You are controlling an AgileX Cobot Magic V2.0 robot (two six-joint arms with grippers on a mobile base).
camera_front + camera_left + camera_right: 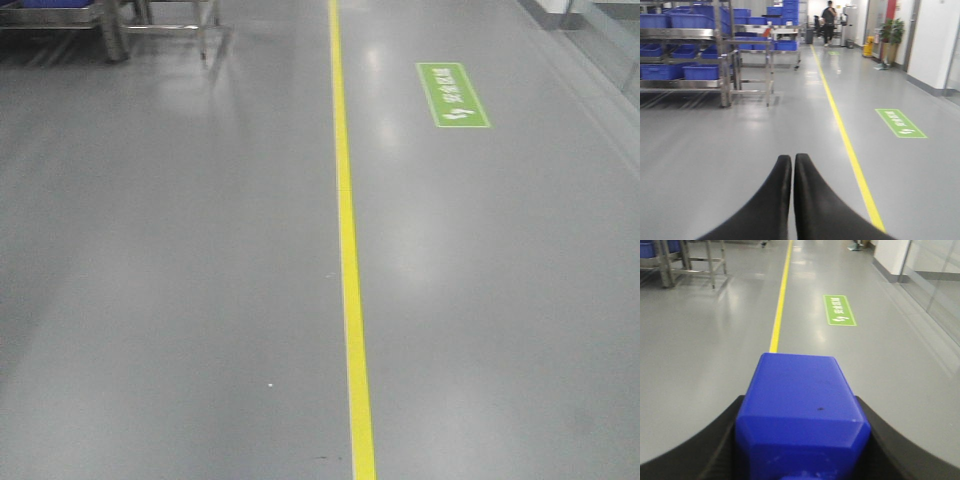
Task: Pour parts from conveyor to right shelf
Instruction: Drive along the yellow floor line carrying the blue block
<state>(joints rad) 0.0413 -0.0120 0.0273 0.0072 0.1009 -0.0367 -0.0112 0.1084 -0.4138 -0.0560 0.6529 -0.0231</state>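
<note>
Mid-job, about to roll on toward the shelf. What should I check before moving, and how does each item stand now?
1. Right gripper shut on the blue part: ok.
2. Left gripper shut and holding nothing: ok.
3. Floor beside the yellow line free of obstacles in the front view: ok.
4. Person far down the aisle staying out of the path: cannot tell.
5. Shelf rack with blue bins within arm's reach: not ok, it stands well ahead to the left.
6. Target bin chosen and its contents seen: cannot tell.
</note>
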